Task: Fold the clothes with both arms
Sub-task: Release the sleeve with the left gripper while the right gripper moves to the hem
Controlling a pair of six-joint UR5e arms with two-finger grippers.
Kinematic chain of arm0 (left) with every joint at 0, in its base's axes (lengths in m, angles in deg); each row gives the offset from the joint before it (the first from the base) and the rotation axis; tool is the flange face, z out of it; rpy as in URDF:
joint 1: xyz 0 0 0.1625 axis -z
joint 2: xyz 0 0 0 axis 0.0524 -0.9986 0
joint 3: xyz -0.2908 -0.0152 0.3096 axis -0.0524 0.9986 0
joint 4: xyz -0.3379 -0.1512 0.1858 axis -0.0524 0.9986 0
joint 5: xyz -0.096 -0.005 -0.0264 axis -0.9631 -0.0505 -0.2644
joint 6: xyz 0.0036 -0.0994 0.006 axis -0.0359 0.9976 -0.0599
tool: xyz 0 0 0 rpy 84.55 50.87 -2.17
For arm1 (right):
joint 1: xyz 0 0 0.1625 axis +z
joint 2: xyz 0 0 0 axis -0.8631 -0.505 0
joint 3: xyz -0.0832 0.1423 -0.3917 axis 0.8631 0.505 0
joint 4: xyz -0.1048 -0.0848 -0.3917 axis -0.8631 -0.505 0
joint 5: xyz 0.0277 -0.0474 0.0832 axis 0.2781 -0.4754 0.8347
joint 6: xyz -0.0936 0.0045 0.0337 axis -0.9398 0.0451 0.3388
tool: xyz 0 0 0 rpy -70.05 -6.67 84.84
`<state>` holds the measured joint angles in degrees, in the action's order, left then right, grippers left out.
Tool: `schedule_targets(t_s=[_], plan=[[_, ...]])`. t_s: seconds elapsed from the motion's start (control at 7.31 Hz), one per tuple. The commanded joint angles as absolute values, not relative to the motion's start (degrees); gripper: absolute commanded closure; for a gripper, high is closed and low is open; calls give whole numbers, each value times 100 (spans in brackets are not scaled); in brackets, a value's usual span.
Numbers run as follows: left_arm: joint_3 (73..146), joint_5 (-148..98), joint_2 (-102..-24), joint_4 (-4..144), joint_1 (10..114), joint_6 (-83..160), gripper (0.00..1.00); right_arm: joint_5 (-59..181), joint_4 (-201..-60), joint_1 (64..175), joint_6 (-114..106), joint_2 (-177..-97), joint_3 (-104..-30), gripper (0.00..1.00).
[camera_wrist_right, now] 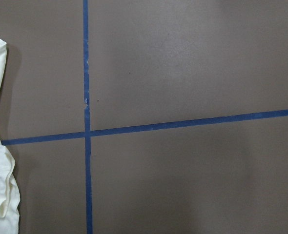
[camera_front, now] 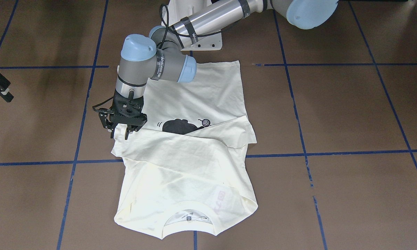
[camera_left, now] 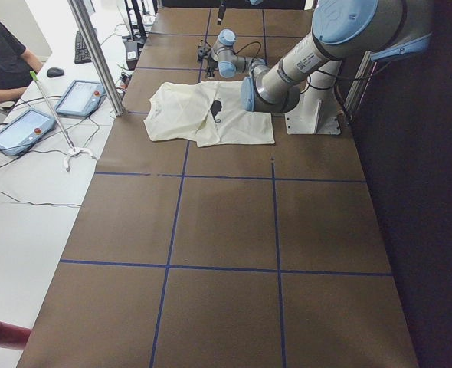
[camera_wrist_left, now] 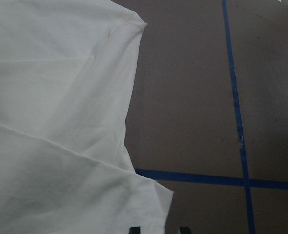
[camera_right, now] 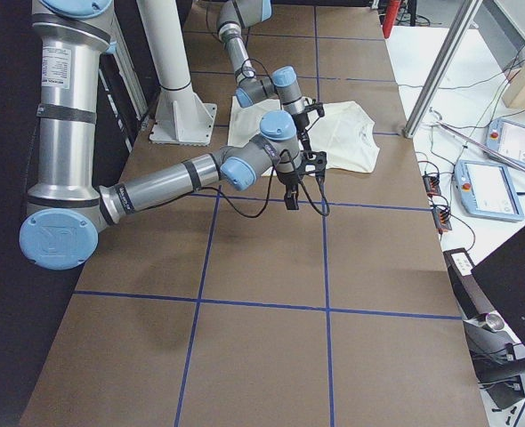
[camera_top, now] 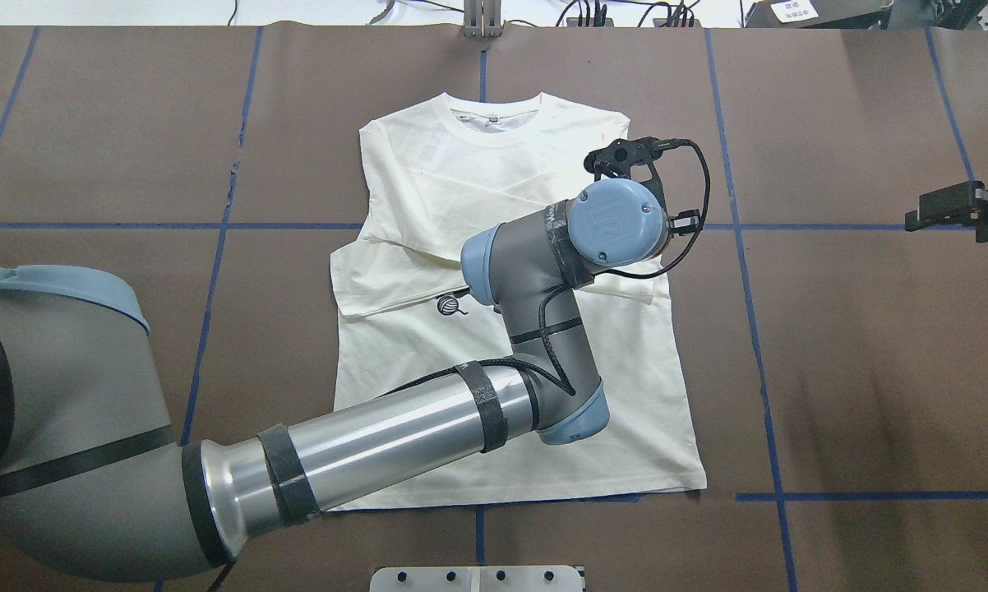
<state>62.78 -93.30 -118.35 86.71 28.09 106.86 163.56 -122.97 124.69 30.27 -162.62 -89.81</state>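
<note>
The cream-white T-shirt lies flat mid-table, collar away from the robot. Its upper part is folded over, whitish underside up, and half covers the black cat print. My left arm reaches across the shirt. My left gripper sits at the folded edge on the robot's right side, partly open. In the left wrist view its fingertips show at the bottom edge over the cloth. My right gripper hangs empty over bare table, far right of the shirt. I cannot tell whether it is open.
The white pedestal base stands just behind the shirt's hem. Blue tape lines grid the brown table. A metal post, tablets and a seated person are beyond the far edge.
</note>
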Motion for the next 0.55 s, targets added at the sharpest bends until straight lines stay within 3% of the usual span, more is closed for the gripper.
schedule_targets(t_s=[0.0, 0.41], plan=[[7524, -9774, -11430, 7797, 2988, 10907, 26, 16304, -12227, 11904, 3938, -16097, -9058, 0], [11031, -10444, -8930, 6386, 3454, 10253, 31, 14467, -11804, 9659, 6820, -15972, -9469, 2]])
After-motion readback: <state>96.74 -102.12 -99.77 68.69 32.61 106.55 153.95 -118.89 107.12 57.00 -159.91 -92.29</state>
